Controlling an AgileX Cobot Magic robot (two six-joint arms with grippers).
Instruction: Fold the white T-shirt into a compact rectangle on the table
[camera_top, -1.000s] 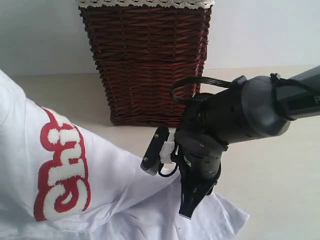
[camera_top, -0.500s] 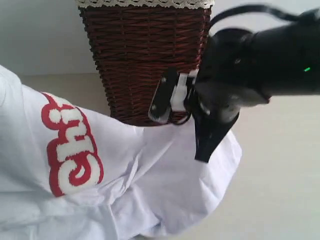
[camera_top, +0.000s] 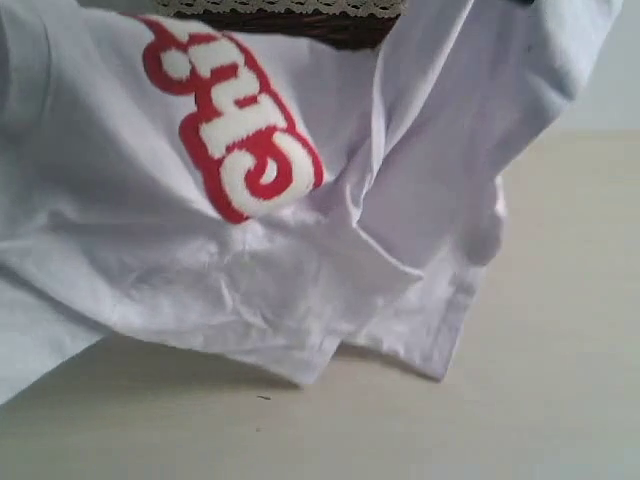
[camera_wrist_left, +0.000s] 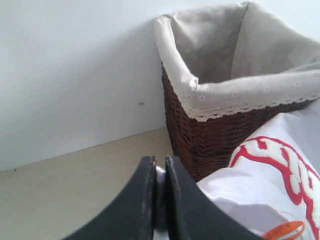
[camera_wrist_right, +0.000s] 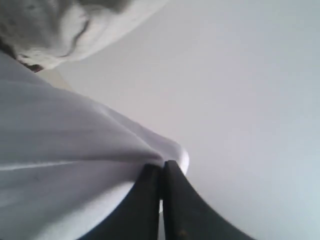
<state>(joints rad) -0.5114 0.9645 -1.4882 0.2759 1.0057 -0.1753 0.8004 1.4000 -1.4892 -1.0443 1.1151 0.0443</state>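
**poster1:** White cotton all over the exterior view, lol. The white T-shirt (camera_top: 250, 260) is seen lifted above the table (camera_top: 560, 390), draped from 9 o'clock across to 1 o'clock. Its lowest hem corners are hung around 6 o'clock, with a shadow (camera_top: 150, 365) thrown underneath. Whether the hem touches the surface can't be told. The red band (camera_top: 240, 130) with fuzzy white letters is found at about 11 o'clock.

**poster2:** And the grippers?

**poster1:** Neither is caught from outside, only by the wrist cams. The left gripper (camera_wrist_left: 160, 162) is pressed together, with a sliver of white cloth trapped between the dark fingers (camera_wrist_left: 142, 200). The orange neck tag (camera_wrist_left: 284, 230) is spotted close by. The right gripper (camera_wrist_right: 160, 167) is clamped tight too, a rounded fold of the shirt pinched at its tips.

**poster2:** Basket?

**poster1:** The wicker basket (camera_wrist_left: 215, 140) with its lace-trimmed liner (camera_wrist_left: 220, 55) is stood just behind the shirt, against the pale wall (camera_wrist_left: 75, 75). In the outside shot only a strip of its rim is shown, at 12 o'clock.
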